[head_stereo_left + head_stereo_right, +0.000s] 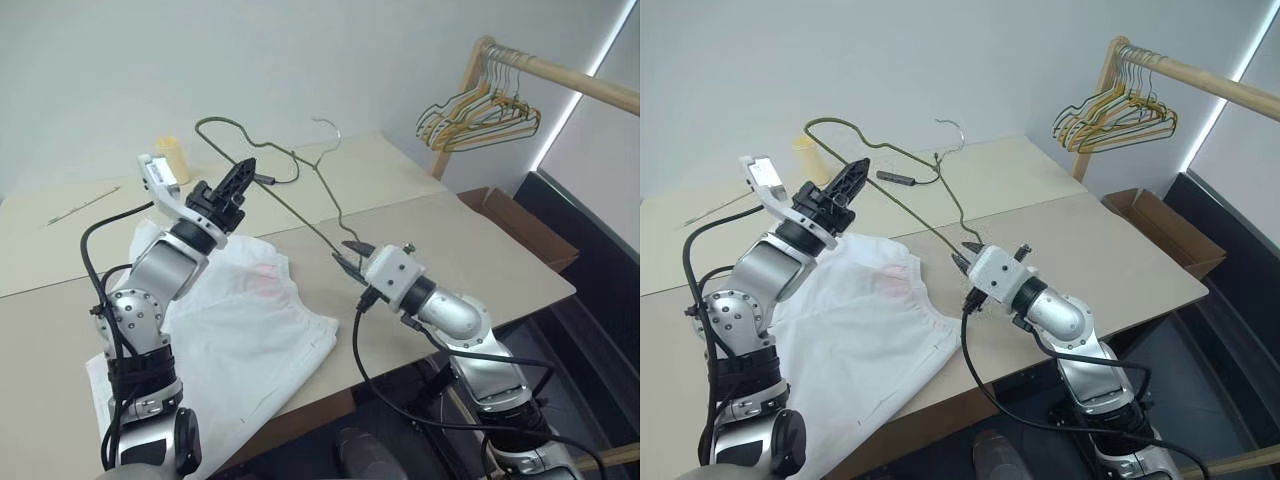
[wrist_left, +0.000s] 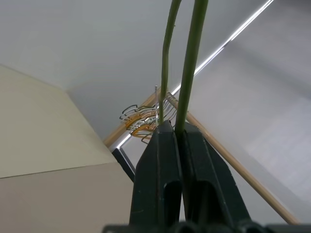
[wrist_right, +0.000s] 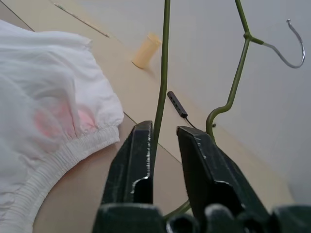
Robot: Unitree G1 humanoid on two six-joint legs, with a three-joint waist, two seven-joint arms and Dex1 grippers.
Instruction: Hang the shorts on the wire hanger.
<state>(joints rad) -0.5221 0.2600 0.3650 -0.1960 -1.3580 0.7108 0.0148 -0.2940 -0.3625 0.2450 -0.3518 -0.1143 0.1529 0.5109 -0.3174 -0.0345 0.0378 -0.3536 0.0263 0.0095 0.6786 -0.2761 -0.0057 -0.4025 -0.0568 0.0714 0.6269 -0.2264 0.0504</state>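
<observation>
The wire hanger (image 1: pixel 300 195) hangs in the air mid-frame, over the bench (image 1: pixel 480 240). The left gripper (image 1: pixel 236 184) has its jaws clamped on the wire; the right gripper (image 3: pixel 163 145) has its jaws apart around another stretch. The shorts (image 1: pixel 250 320) lie flat at lower left, beneath the left arm.

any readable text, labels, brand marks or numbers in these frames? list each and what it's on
None readable.
No print shows on the shorts, just a faint pink smudge near the waistband.
The wire hanger, the yellow cylinder and the hangers on the rack carry no visible lettering.
</observation>
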